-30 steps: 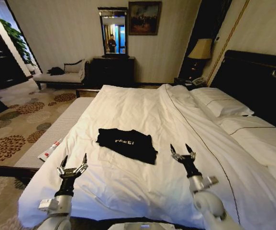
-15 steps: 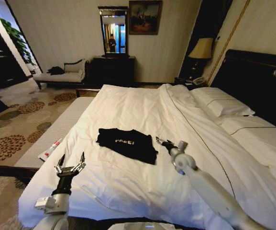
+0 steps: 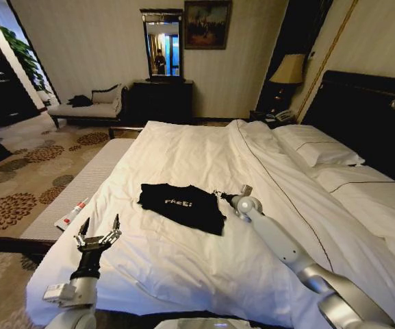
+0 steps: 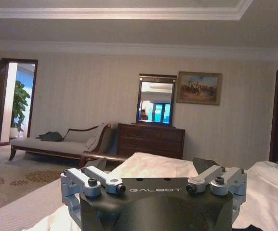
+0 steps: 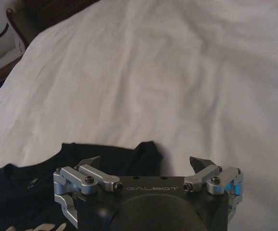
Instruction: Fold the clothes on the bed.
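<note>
One black T-shirt (image 3: 182,204) lies flat on the white duvet (image 3: 204,164) of the bed (image 3: 361,130), near the middle of the near half, its white chest lettering facing up. The cloth is soft and slightly rumpled, roughly rectangular with short sleeves spread to the sides. The duvet is smooth cotton with long shallow creases and a thin dark piping line running its length. Two white pillows (image 3: 317,147) sit against the tall dark wooden headboard.

Two grippers are in view. The right gripper (image 3: 222,197) reaches low over the duvet at the shirt's sleeve edge nearest the headboard side, its two pointed metal fingers spread apart with nothing between them; in the right wrist view the fingertips (image 5: 91,162) sit just over the black sleeve (image 5: 146,151) and the white bedding beside it. The left gripper (image 3: 98,236) hovers over the near corner of the bed, fingers likewise spread wide and empty, well apart from the shirt.

One small white and red tube (image 3: 72,214) lies on the bench at the bed's foot side.

Compared with a second ago, the right arm has stretched forward and down from its raised pose to the shirt's edge, while the left gripper has risen a little higher. The shirt has not shifted.
</note>
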`<state>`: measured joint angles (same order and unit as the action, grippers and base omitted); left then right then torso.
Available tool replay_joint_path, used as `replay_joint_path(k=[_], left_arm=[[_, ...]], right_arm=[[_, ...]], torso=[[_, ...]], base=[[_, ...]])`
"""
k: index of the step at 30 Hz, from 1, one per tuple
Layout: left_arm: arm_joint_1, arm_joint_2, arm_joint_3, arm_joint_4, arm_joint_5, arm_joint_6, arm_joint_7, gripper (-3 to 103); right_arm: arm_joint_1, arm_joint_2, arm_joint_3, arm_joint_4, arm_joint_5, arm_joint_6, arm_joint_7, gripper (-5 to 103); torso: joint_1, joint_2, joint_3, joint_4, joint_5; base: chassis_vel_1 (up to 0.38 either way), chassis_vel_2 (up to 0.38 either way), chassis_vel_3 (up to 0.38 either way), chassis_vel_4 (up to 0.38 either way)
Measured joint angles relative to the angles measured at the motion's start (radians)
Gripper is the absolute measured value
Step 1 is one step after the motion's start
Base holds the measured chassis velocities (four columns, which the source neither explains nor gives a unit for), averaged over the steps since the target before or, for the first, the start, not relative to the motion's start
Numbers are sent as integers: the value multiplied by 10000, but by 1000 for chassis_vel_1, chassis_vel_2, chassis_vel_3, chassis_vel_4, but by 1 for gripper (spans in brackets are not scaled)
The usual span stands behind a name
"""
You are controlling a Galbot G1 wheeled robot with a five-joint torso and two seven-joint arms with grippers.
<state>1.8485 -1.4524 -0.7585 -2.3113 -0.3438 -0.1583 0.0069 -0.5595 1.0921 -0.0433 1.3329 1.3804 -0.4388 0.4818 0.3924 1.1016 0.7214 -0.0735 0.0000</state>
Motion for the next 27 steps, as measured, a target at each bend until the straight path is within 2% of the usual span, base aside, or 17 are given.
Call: replay_joint_path(k=[6, 12, 17, 18, 19, 21, 24, 26, 27], left_arm=[[-128, -63, 95, 166, 69, -4, -4, 100], [-238, -24, 114, 349, 71, 9, -12, 100], [-308, 29, 115, 436, 62, 16, -12, 100], [-373, 68, 115, 518, 57, 17, -14, 100], [-388, 76, 115, 538, 56, 17, -14, 100], [-412, 90, 131, 571, 50, 17, -17, 100], [-412, 96, 140, 571, 44, 17, -17, 100], [-403, 123, 132, 568, 34, 17, -20, 100], [-403, 123, 132, 568, 34, 17, -20, 100]], right_arm=[[513, 613, -553, -891, -354, -271, -56, 100], [1206, 1409, -727, -2527, -767, -102, -288, 100], [1267, 1494, -718, -2770, -878, -58, -473, 103], [1288, 1530, -717, -2881, -1019, 1, -599, 94], [1296, 1537, -717, -2905, -1062, 24, -630, 94], [1333, 1545, -717, -2966, -1233, 109, -712, 83], [1365, 1527, -730, -2969, -1325, 145, -737, 78], [1379, 1480, -740, -2953, -1493, 220, -753, 67], [1379, 1480, -740, -2953, -1493, 220, -753, 67]], torso=[[-1, 0, -1, 0, -2], [0, 0, 0, 3, -1], [-1, 0, 0, 2, 0], [-1, 0, -1, -1, -1], [-1, 1, -1, -1, -1], [-1, 1, -1, 1, 0], [-1, 1, -1, 0, 0], [-1, 1, -1, 1, 0], [-1, 1, -1, 1, 0]], base=[[0, 0, 0, 0], [0, 0, 0, 0], [0, 0, 0, 0], [0, 0, 0, 0], [0, 0, 0, 0], [0, 0, 0, 0], [0, 0, 0, 0], [0, 0, 0, 0], [0, 0, 0, 0]])
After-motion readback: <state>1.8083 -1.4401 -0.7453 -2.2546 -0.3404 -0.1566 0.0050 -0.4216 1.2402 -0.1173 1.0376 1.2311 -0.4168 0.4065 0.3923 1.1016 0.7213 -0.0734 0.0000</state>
